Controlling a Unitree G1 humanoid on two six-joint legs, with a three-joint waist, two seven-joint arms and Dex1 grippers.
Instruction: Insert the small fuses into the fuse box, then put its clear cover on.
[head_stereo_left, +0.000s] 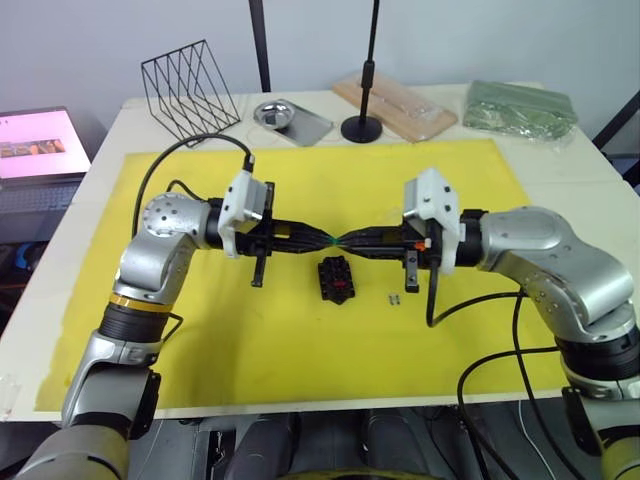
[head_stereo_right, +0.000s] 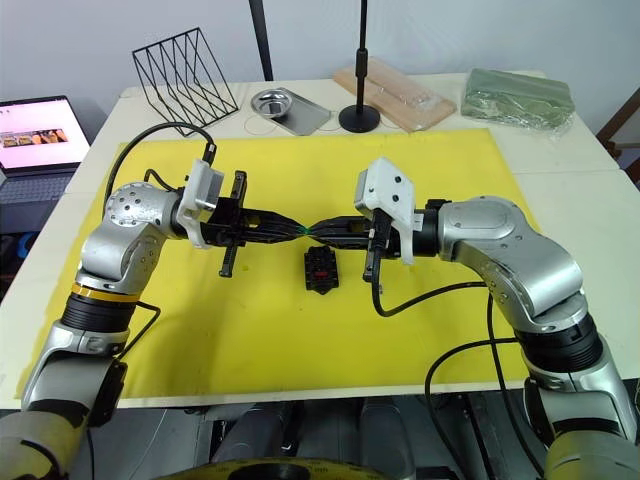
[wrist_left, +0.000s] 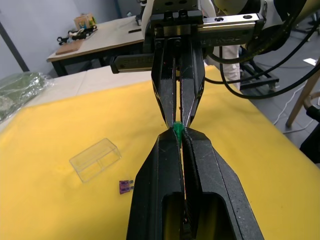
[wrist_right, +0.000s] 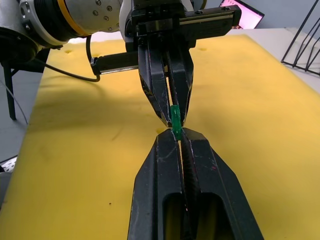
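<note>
Two silver robot arms reach toward each other above a bright yellow mat (head_stereo_left: 250, 340) that covers a pale tabletop, and their black two-fingered grippers meet tip to tip over the middle of the mat. The left gripper (wrist_left: 177, 141) has its fingers pressed close together, with a tiny green blade fuse (wrist_left: 178, 132) pinched at their tips. The right gripper (wrist_right: 176, 134) also has its fingers drawn nearly together, its tips touching the same green fuse from the opposite side, so the fuse sits between both pairs of fingertips, lifted clear of the mat. Just below the meeting point, on the mat, lies the small black rectangular fuse box (head_stereo_left: 336, 279), with something red showing in its slots. Just beside it, on the robot's right, a tiny greyish clear fuse (head_stereo_left: 394, 297) rests on the mat. The left wrist view shows the small transparent rectangular plastic cover (wrist_left: 95, 159) lying on the mat, with a tiny purple blade fuse (wrist_left: 125, 186) near it. At the back of the table, off the mat, stand a black wire file rack (head_stereo_left: 190, 88), a small round metal dish (head_stereo_left: 273, 113), a black stand with a round base (head_stereo_left: 362, 127), a wooden board in clear packaging (head_stereo_left: 395, 107) and a green bag (head_stereo_left: 518, 107).
</note>
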